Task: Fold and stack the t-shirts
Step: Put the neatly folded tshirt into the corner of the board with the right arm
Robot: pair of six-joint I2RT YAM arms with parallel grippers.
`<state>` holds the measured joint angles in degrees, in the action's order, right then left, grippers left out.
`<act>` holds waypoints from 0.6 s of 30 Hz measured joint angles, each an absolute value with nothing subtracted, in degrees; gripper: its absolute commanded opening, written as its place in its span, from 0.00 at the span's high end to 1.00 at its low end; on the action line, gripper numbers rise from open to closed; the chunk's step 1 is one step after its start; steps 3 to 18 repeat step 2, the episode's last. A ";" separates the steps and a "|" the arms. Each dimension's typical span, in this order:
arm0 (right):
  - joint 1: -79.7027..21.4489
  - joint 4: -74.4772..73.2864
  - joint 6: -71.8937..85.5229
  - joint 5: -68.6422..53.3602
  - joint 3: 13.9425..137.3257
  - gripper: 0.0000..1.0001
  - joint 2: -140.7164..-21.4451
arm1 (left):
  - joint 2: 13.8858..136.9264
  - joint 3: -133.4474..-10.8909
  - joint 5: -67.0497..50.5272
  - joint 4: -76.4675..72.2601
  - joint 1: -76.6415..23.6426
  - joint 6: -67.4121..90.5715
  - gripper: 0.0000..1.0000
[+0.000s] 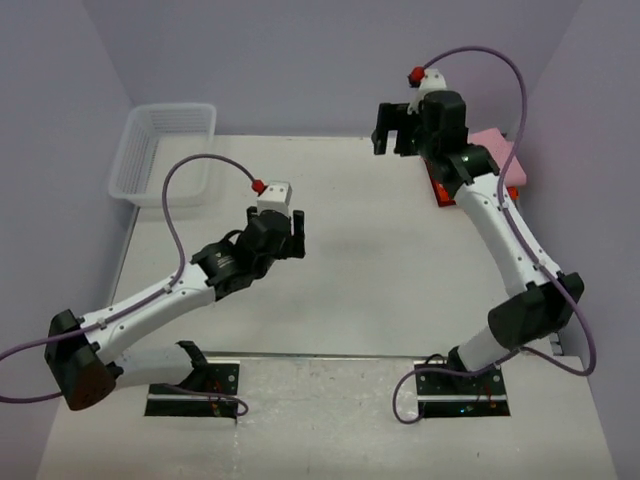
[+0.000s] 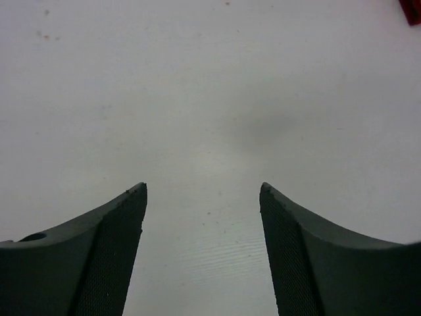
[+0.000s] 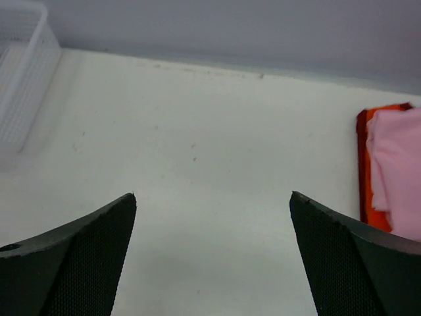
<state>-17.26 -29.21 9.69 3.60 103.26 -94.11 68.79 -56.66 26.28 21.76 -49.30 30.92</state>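
Stack of pink t-shirt on orange t-shirt shows best from right wrist; left gripper, right gripper released.

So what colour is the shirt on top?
The top shirt is light pink, over an orange-red shirt; best in the right wrist view.

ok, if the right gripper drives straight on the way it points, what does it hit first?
Bare table, most likely, short of the back wall; depth is unclear. The right gripper aims between the basket at left and the pink t-shirt atop the orange-red t-shirt at right; neither is in line.
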 measured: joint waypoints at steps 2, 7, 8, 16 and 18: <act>-20.27 -27.59 10.94 3.31 94.72 0.01 -88.90 | 66.35 -55.46 30.33 23.33 -49.28 30.98 0.25; -20.27 -27.59 10.94 3.31 94.72 0.01 -88.90 | 66.35 -55.46 30.33 23.33 -49.28 30.98 0.25; -20.27 -27.59 10.94 3.31 94.72 0.01 -88.90 | 66.35 -55.46 30.33 23.33 -49.28 30.98 0.25; -20.27 -27.59 10.94 3.31 94.72 0.01 -88.90 | 66.35 -55.46 30.33 23.33 -49.28 30.98 0.25; -20.27 -27.59 10.94 3.31 94.72 0.01 -88.90 | 66.35 -55.46 30.33 23.33 -49.28 30.98 0.25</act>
